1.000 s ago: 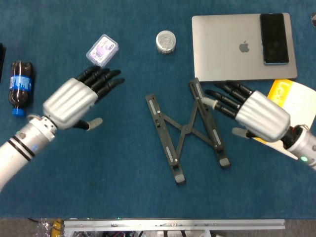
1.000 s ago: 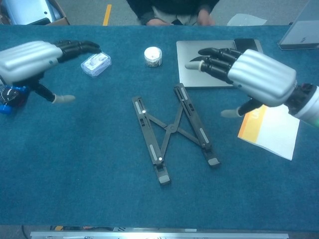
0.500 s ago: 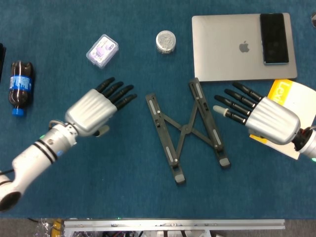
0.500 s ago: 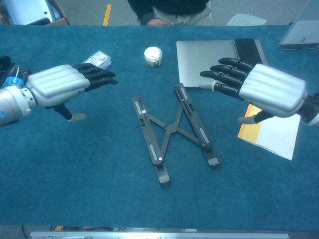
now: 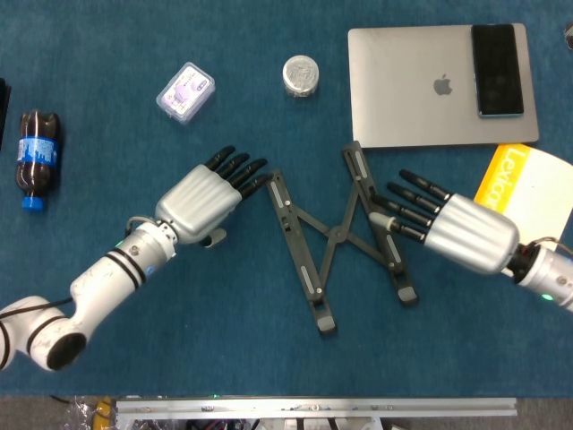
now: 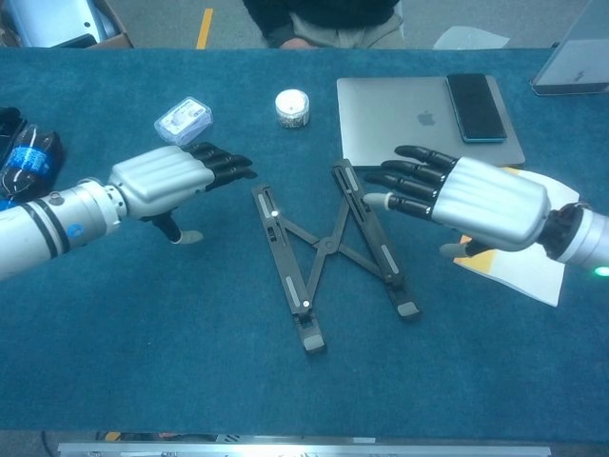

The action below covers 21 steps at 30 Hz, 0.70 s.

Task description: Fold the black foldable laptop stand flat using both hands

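**Both hands close in on the open stand**

Head view: the left hand [image 5: 204, 193] and right hand [image 5: 448, 228] have moved inward, fingers apart and holding nothing. The laptop stand [image 5: 336, 236] lies spread between them, fingertips at its outer rails, so folding looks about to begin.

Chest view: the right hand [image 6: 466, 197] appears raised above its rail; contact cannot be told.

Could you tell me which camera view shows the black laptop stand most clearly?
The chest view: the laptop stand lies spread open with both rails unobstructed. In the head view, the right hand overlaps the stand's right rail and the left hand reaches its left rail's far end.
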Tool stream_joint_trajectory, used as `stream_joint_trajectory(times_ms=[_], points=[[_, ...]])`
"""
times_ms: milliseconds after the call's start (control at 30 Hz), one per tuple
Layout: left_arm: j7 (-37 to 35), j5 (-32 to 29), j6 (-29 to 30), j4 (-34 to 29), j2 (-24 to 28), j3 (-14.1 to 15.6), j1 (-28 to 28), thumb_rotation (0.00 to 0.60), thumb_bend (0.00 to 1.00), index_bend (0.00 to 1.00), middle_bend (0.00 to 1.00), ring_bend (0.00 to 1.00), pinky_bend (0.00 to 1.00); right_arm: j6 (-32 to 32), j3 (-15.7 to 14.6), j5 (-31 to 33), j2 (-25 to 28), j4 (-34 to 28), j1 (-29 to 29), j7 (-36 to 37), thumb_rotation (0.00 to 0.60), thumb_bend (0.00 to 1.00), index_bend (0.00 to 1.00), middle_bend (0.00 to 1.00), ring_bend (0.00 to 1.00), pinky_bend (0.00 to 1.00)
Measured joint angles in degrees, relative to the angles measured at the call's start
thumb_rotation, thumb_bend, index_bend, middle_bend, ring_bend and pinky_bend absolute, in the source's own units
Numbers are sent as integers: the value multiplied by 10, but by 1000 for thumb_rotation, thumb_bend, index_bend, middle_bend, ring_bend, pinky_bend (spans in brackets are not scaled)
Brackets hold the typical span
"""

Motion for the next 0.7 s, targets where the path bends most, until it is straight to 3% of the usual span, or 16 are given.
stream_joint_trajectory(times_ms=[700], points=[[1, -79, -21, 46, -59, -17, -14, 599, 249, 0, 0, 0, 6, -18, 0, 10, -80, 69, 20, -16, 600, 0, 0, 0, 0, 12]])
